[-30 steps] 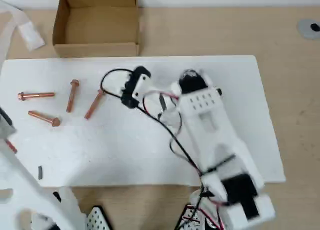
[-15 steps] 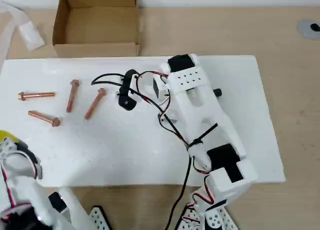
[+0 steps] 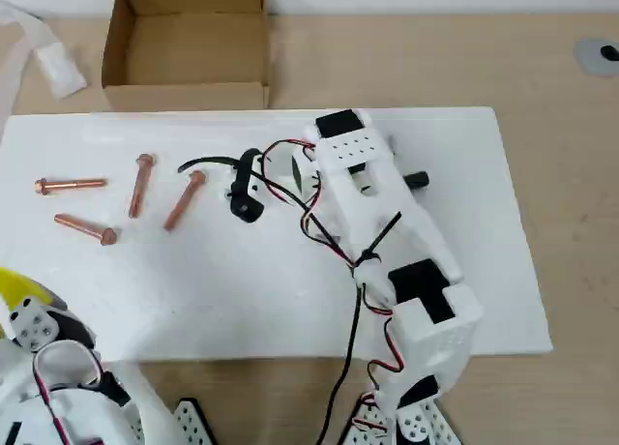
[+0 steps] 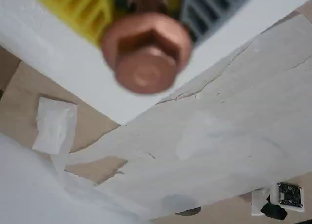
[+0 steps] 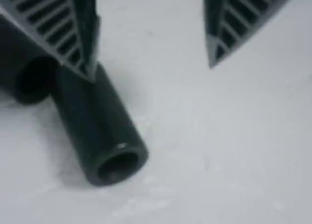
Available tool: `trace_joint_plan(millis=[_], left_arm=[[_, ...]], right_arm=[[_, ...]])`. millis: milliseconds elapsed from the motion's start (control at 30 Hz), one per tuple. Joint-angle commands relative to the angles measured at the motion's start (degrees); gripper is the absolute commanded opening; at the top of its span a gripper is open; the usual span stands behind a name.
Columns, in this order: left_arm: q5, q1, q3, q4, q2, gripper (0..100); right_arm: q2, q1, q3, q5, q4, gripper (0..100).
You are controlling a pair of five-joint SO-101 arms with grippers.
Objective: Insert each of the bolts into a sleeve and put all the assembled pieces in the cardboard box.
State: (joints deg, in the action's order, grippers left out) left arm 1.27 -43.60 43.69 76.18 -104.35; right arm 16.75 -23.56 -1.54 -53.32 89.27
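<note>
- Bolt (image 4: 146,53) is clamped in your L gripper (image 4: 146,7); copper hex head faces the wrist cam, w/ the yellow finger (image 4: 87,12) on one side and the grey finger (image 4: 209,7) on the other; shank is hidden behind the head.
- L arm (image 3: 48,377) sits low at the near-left corner of the foam board (image 3: 464,271); its yellow tip shows just over the board's near edge.
- R arm (image 3: 397,252) runs from the near edge diagonally across the board; wrist is bent down at mid-board, toward the far side.
- R gripper (image 5: 151,68) is spread wide w/ nothing held; tips are down close to the board; one fingertip (image 5: 73,29) is at the top of the sleeve (image 5: 100,136), can't tell if it touches; the other fingertip (image 5: 234,24) is well apart, over bare board.
- Sleeve is a black tube lying flat on the board, open end toward the wrist cam; 2nd sleeve (image 5: 29,80) lies just behind it; can't tell if they touch.
- High view: a sleeve end (image 3: 417,181) pokes out just beside your R arm's wrist; can't tell which of the two it is.
- Four loose bolts (image 3: 141,185) lie on the board's left part, well apart from both grippers.
- Cardboard box (image 3: 184,97) stands off the board, just beyond its far-left edge, open side up.
</note>
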Motion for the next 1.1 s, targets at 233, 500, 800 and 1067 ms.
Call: trace_joint_plan(millis=[233,500,800,1067], left_arm=[[-0.4,0.6,-0.3,-1.1,-0.3,1],[-0.5,1.0,-0.2,-1.1,-0.3,1],[-0.4,1.0,-0.2,-1.1,-0.3,1],[-0.4,0.8,-0.1,-1.1,-0.3,1]], right_arm=[[0.0,-1.0,3.5,-1.5,-0.5,19.0],[0.4,-2.5,9.5,-2.7,2.3,19.1],[7.3,-3.6,9.7,-2.7,0.0,23.5],[12.4,-3.8,11.6,-2.7,-1.6,23.5]])
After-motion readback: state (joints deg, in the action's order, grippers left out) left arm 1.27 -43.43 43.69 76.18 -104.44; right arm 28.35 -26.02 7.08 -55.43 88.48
